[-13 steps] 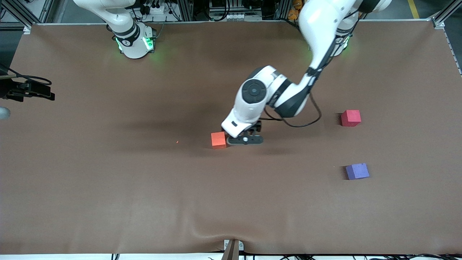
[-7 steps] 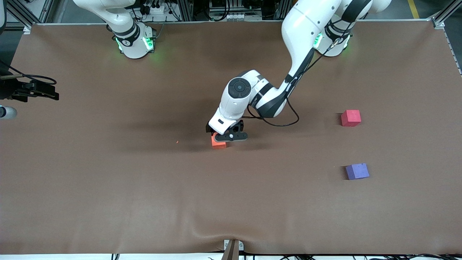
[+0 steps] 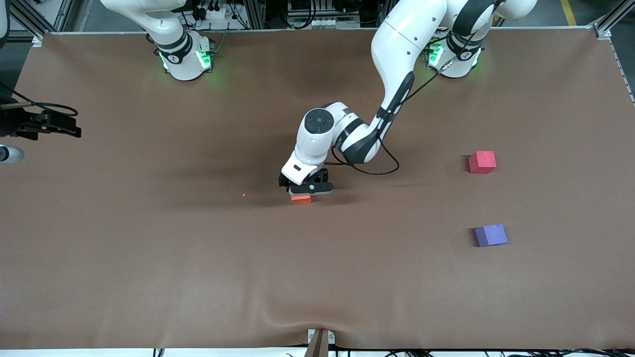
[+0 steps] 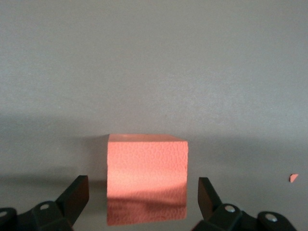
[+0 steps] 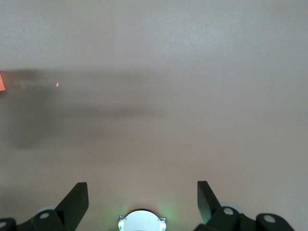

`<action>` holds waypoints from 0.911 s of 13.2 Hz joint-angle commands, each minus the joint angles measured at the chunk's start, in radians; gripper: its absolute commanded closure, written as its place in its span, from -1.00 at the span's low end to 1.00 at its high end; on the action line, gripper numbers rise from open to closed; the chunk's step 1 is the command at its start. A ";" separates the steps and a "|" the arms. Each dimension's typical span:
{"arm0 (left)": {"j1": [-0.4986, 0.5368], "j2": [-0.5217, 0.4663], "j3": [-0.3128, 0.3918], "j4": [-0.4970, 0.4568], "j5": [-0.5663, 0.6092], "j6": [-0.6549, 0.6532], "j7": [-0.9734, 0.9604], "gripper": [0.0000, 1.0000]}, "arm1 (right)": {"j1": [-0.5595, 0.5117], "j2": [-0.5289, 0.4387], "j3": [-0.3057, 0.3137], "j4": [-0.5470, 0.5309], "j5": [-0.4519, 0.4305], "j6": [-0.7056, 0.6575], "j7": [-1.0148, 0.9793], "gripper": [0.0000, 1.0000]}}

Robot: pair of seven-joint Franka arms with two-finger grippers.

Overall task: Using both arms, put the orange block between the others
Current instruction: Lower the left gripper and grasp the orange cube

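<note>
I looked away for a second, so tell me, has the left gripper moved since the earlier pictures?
Yes. The left gripper has shifted toward the right arm's end of the table, from beside the orange block to over it, fingers open around it. The block stayed put.

No readable text, label, brand, number or sign in any view. Small dark mark on right arm's base (image 3: 173,58), upper left of frame, too small to read. Orange block (image 4: 147,179), pinkish-red cube (image 3: 482,162), purple-blue cube (image 3: 491,235): plain faces, no print. Table cover (image 3: 149,258): no markings.
</note>
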 commanded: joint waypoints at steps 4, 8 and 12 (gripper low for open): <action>-0.014 0.035 0.020 0.034 0.012 0.036 -0.019 0.24 | 0.009 -0.003 -0.004 0.006 -0.023 0.003 -0.002 -1.00; -0.012 -0.034 0.053 0.025 0.012 -0.147 -0.019 1.00 | 0.008 -0.003 -0.004 0.007 -0.022 0.003 -0.002 -1.00; 0.018 -0.124 0.107 0.018 0.093 -0.389 -0.011 1.00 | 0.005 -0.003 -0.004 0.009 -0.025 0.003 -0.002 -1.00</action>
